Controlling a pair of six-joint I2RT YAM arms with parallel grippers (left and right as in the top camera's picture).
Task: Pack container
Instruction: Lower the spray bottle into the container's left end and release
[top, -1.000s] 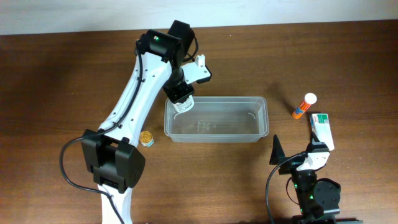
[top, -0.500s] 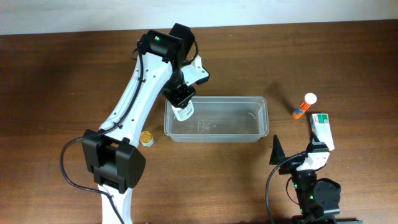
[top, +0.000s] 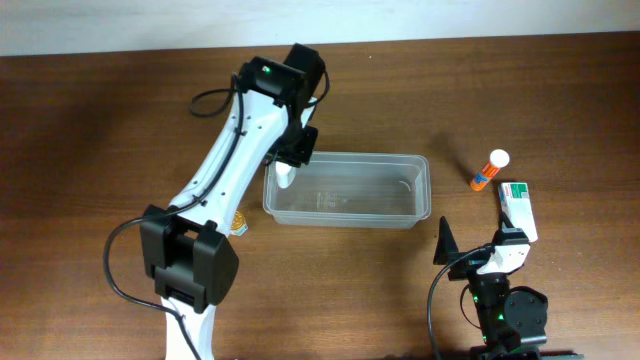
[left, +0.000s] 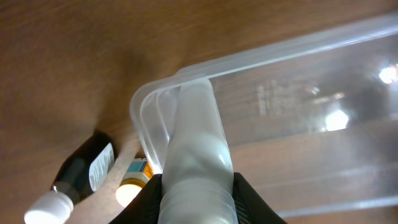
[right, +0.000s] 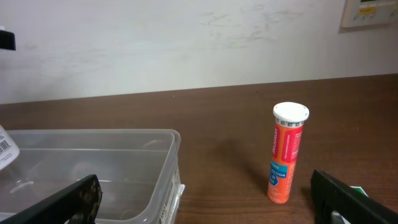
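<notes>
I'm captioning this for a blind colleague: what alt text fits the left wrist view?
The left gripper holds a white bottle over the corner of the clear container on a wooden table. Beside the container lie a dark bottle and a small yellow-topped jar.

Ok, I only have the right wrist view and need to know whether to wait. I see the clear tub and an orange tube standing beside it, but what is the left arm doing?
Observer: Its jaws are shut on a white bottle, held at the left end of the container.
Operator: Is anything lying in the tub?
Observer: From overhead I see nothing on its floor, only that bottle's tip at the corner.
Operator: Are there other items on that side?
Observer: Yes, a dark bottle with a white cap and a small jar sit on the table just outside that corner.
</notes>
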